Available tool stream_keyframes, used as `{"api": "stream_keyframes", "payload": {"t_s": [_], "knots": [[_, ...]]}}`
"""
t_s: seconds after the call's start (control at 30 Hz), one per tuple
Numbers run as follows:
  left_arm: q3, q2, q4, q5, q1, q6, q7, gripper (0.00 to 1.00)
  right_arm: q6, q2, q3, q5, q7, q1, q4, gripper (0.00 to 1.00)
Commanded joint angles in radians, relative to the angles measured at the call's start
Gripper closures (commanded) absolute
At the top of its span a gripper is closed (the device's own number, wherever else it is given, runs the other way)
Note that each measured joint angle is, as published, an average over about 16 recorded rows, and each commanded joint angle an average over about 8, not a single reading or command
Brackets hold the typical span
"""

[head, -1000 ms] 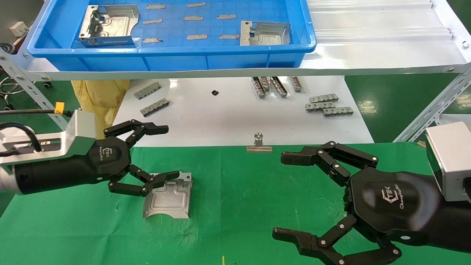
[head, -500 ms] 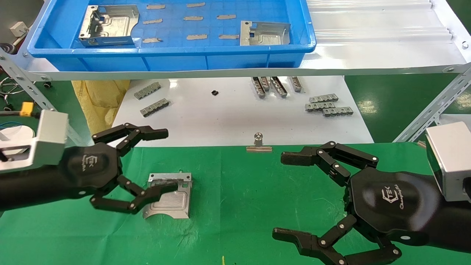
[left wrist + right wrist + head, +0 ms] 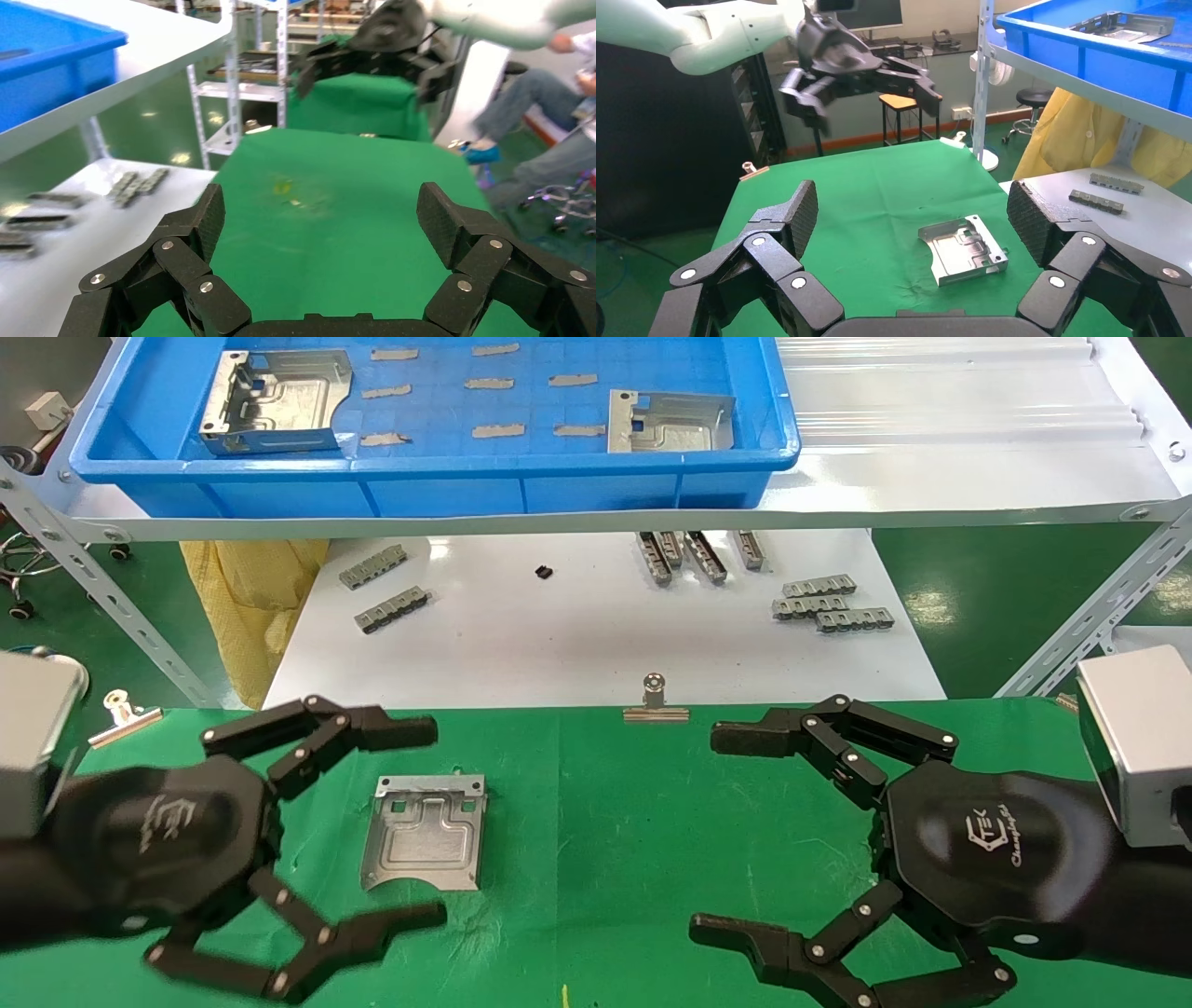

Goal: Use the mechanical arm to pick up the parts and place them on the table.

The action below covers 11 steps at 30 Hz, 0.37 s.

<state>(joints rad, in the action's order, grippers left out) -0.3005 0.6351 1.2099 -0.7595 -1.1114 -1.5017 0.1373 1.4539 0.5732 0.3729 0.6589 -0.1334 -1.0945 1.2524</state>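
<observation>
One silver part [image 3: 426, 845] lies flat on the green table [image 3: 596, 822], also seen in the right wrist view [image 3: 963, 249]. My left gripper [image 3: 419, 823] hovers open and empty above the table's left side, its body left of that part, touching nothing; its wrist view [image 3: 323, 217] shows only green cloth between the fingers. My right gripper [image 3: 722, 833] is open and empty over the table's right side [image 3: 909, 210]. Two more parts [image 3: 275, 400] [image 3: 666, 423] lie in the blue tray [image 3: 438, 486] on the shelf.
A white board [image 3: 577, 626] behind the table holds small grey slotted bars [image 3: 829, 603]. Silver clips [image 3: 655, 700] [image 3: 121, 714] sit on the table's far edge. A yellow bag [image 3: 256, 598] and slanted shelf struts [image 3: 1099, 607] stand at the sides.
My left gripper has drawn back toward the near left, off the part, staying open. The part rests where it was. The right arm has not moved.
</observation>
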Motion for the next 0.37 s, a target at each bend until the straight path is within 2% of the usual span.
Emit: {"api": "stream_keyframes", "payload": {"t_s": [0.03,0.37], "knots": [[0.012,-0.014,0.043,0.017,0.021,0.003,0.03,0.0,0.0,0.0,0.0,0.0,0.0,0.0,0.0,0.0],[0.032,-0.036,0.111,0.046,0.057,0.008,0.063,0.0,0.0,0.0,0.0,0.0,0.0,0.0,0.0,0.0]]}}
